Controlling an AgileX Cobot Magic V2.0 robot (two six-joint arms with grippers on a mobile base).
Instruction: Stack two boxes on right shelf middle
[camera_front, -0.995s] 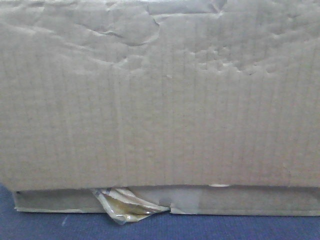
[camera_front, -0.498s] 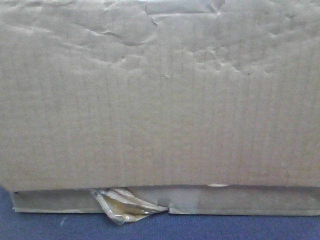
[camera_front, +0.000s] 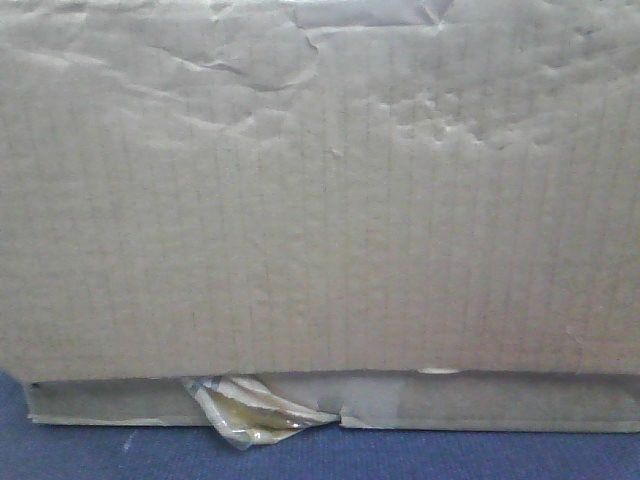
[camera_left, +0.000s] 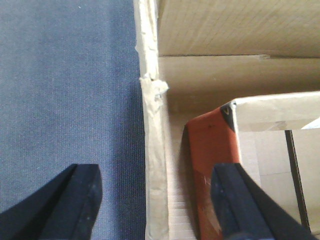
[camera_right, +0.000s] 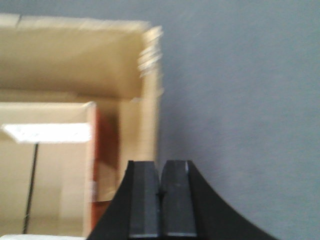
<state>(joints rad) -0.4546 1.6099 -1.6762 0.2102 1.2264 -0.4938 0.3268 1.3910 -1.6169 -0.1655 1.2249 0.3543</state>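
The tall creased cardboard box (camera_front: 320, 200) fills the front view and its flap hangs over its front wall, whose yellowish tape (camera_front: 250, 415) peels at the bottom. The steel shelf is out of view. My left gripper (camera_left: 155, 172) is open and straddles the left wall (camera_left: 152, 125) of an open-topped cardboard box, with one finger over the cloth and the other inside. My right gripper (camera_right: 161, 165) is shut and empty, just above and beside that box's right wall (camera_right: 150, 100).
A dark blue-grey felt tabletop (camera_front: 100, 455) lies under the boxes; it also shows in the left wrist view (camera_left: 65, 75) and in the right wrist view (camera_right: 240, 75). An orange and white carton (camera_left: 210, 145) sits inside the open box, also seen in the right wrist view (camera_right: 50, 150).
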